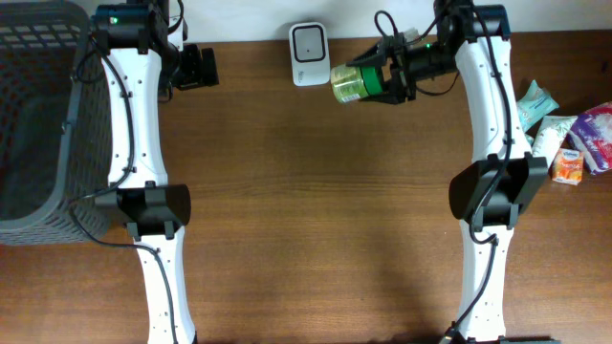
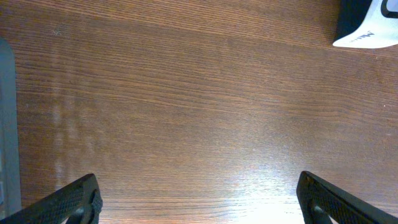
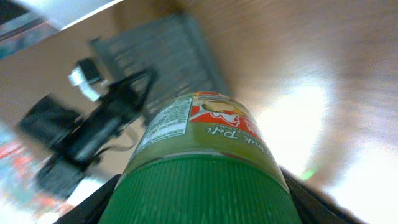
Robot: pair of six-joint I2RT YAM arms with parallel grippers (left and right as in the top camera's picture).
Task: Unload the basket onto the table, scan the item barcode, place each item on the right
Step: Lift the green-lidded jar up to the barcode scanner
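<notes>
Sideways, right jaws grip the green-lidded jar (image 1: 349,83), label print (image 3: 186,124) blurred; left jaws gape.

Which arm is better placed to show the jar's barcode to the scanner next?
The right. The right gripper holds the jar just beside the scanner, while the left gripper is open, empty and farther from it.

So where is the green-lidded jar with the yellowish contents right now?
In the overhead view, the green-lidded jar is held in the right gripper at the table's far edge, just right of the white barcode scanner.
</notes>
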